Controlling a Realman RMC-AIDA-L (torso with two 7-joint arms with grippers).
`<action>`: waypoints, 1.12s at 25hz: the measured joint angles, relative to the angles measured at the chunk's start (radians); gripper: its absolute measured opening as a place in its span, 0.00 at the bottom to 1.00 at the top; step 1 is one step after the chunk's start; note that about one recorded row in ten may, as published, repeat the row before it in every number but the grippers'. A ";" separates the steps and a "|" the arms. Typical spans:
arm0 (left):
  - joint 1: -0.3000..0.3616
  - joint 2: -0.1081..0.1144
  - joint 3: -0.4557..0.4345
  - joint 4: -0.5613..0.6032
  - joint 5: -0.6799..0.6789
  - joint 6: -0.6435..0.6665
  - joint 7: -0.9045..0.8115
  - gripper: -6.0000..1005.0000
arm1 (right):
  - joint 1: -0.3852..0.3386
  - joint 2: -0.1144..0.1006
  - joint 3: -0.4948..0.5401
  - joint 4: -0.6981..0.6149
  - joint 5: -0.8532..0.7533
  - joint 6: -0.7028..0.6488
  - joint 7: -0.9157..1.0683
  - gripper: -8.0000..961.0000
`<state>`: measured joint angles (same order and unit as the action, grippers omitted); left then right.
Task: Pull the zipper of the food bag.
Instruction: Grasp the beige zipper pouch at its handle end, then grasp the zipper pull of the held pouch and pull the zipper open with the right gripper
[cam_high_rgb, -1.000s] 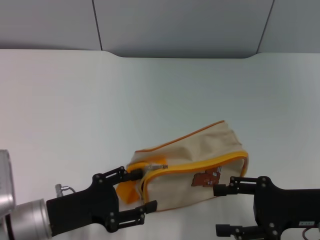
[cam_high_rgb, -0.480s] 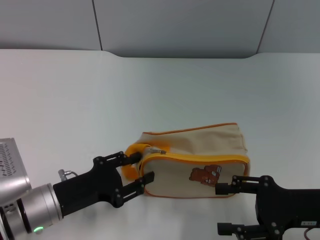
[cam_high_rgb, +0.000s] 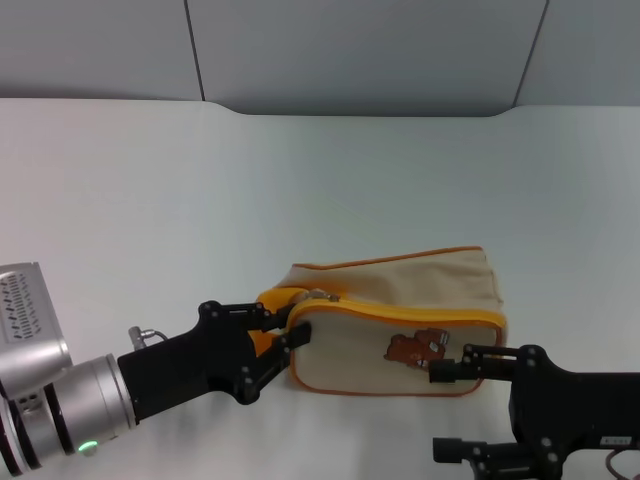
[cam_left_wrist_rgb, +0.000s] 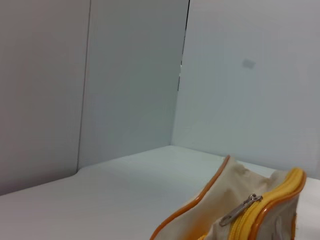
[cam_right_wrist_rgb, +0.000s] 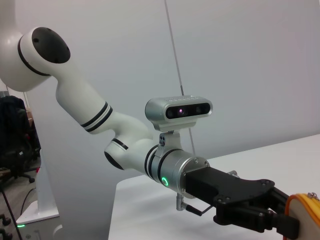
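Observation:
The food bag (cam_high_rgb: 400, 300) lies on its side on the white table (cam_high_rgb: 150, 200), with its brown bear patch (cam_high_rgb: 413, 347) facing me. The yellow-orange zipper (cam_high_rgb: 400, 316) edges the front face. Its silver pull tab (cam_high_rgb: 322, 295) sits at the bag's left end and also shows in the left wrist view (cam_left_wrist_rgb: 240, 210). My left gripper (cam_high_rgb: 270, 332) is closing on that end; it also shows in the right wrist view (cam_right_wrist_rgb: 272, 217). My right gripper (cam_high_rgb: 437, 410) is open at the bag's front right corner, with its upper finger (cam_high_rgb: 465, 362) against the face.
Grey wall panels (cam_high_rgb: 360, 50) rise behind the table's far edge. The left arm's silver wrist camera (cam_right_wrist_rgb: 178, 111) and white arm links (cam_right_wrist_rgb: 75, 95) fill the near left side.
The bag has dropped from tilted to flat and shifted slightly right. My left gripper has moved in and is closing on the bag's left end. The right gripper has barely moved.

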<state>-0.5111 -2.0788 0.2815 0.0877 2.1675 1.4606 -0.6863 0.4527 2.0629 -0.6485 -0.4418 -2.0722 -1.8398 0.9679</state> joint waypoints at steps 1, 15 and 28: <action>0.000 0.000 -0.001 0.001 -0.004 -0.001 -0.002 0.22 | 0.000 0.000 0.000 0.000 0.000 0.000 0.000 0.76; 0.007 0.017 0.020 0.134 -0.035 0.128 -0.032 0.14 | 0.026 0.023 0.009 0.041 0.331 0.106 -0.302 0.74; -0.035 0.017 0.068 0.197 -0.034 0.176 -0.090 0.12 | 0.089 0.023 -0.010 0.043 0.332 0.197 -0.628 0.71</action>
<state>-0.5459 -2.0621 0.3491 0.2842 2.1335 1.6370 -0.7766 0.5417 2.0863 -0.6580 -0.3987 -1.7405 -1.6427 0.3400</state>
